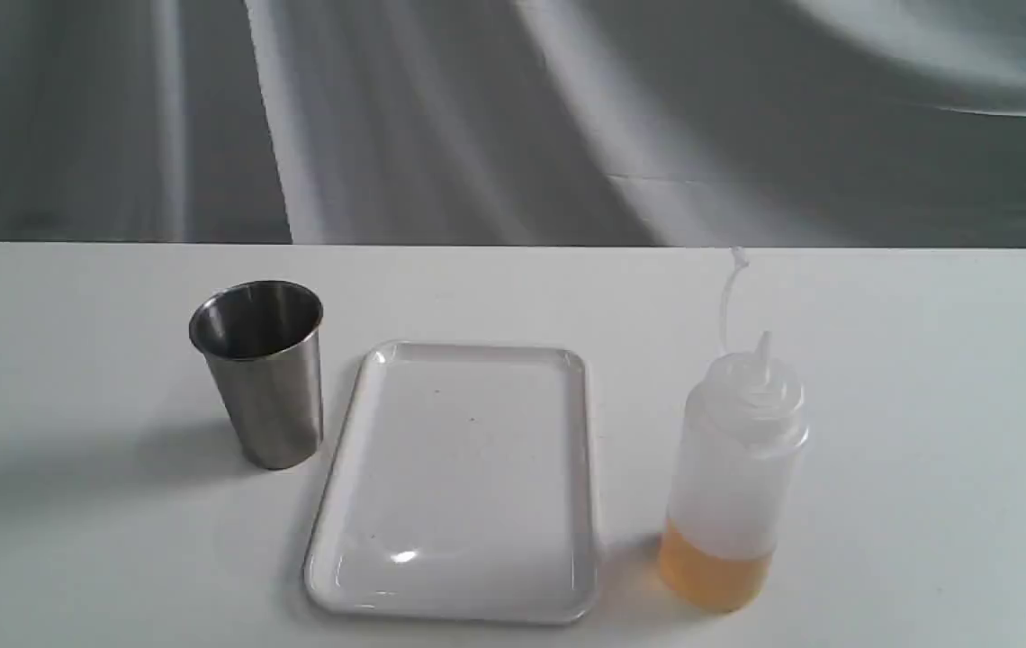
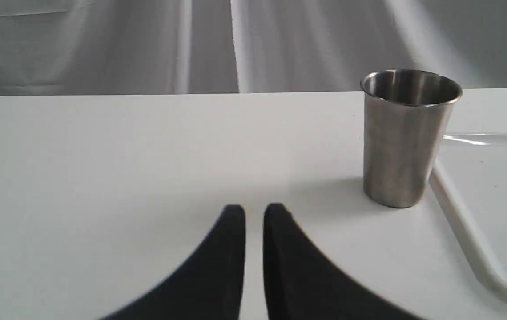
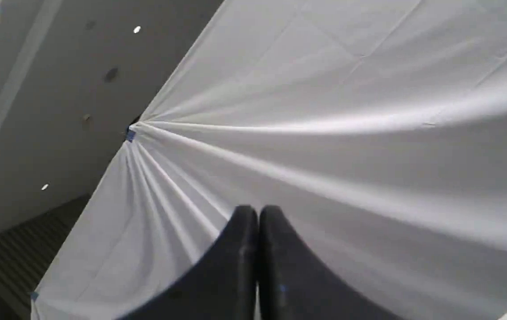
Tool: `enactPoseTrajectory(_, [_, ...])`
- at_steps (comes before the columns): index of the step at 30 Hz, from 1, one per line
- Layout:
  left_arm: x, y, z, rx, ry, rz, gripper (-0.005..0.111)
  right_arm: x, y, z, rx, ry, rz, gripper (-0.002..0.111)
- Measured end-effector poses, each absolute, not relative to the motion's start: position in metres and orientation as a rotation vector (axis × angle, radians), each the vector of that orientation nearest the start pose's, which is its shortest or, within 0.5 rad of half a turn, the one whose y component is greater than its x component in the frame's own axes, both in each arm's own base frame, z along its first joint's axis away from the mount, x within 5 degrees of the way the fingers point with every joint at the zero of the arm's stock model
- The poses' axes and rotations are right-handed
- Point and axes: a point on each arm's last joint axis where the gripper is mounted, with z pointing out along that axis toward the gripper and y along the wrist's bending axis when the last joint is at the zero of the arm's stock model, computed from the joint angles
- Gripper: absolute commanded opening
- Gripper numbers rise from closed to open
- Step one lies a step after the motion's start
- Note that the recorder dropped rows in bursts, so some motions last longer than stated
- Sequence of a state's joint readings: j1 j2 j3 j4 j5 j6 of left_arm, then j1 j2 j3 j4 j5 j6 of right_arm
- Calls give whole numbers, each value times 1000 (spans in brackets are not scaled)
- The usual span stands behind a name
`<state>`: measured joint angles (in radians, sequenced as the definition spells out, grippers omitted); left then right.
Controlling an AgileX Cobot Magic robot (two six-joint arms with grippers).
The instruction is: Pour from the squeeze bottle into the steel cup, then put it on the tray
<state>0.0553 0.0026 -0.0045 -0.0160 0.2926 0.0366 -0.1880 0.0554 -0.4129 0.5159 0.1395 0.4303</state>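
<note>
Above the white table [image 2: 102, 146], both pairs of fingers [image 2: 234, 222] [image 3: 244, 222] are pressed nearly together, empty.

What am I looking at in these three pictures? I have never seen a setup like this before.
This is a two-armed robot at a white table. The wide picture comes from a fixed camera; no arm shows in it. On the table stand a steel cup, a flat white tray with nothing on it, and a squeeze bottle with a little amber liquid at the bottom. The other two pictures come from cameras on the wrists. The black prongs are gripper fingers. The left gripper sits low near the cup, its fingers close together with a thin gap. The right gripper is shut and points up at a draped cloth. Neither holds anything.
</note>
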Motion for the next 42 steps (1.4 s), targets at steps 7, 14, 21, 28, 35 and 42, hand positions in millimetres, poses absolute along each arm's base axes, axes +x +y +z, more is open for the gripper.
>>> enactPoseTrajectory(7, [55, 3, 188, -27, 1774, 51, 8, 3, 8, 367, 534, 1068, 672, 0])
enactPoseTrajectory(14, [55, 3, 188, -27, 1774, 51, 8, -27, 14, 408, 381, 966, 552, 0])
enactPoseTrajectory(21, [55, 3, 188, -27, 1774, 51, 8, -41, 14, 449, 341, 850, 528, 0])
enactPoseTrajectory(28, [55, 3, 188, -27, 1774, 51, 8, -19, 13, 490, 349, 891, 564, 0])
enactPoseTrajectory(35, [55, 3, 188, -27, 1774, 51, 8, 37, 5, 519, 298, 1045, 424, 0])
enactPoseTrajectory(42, [55, 3, 188, -27, 1774, 51, 8, 115, -5, 518, 237, 1242, 306, 0])
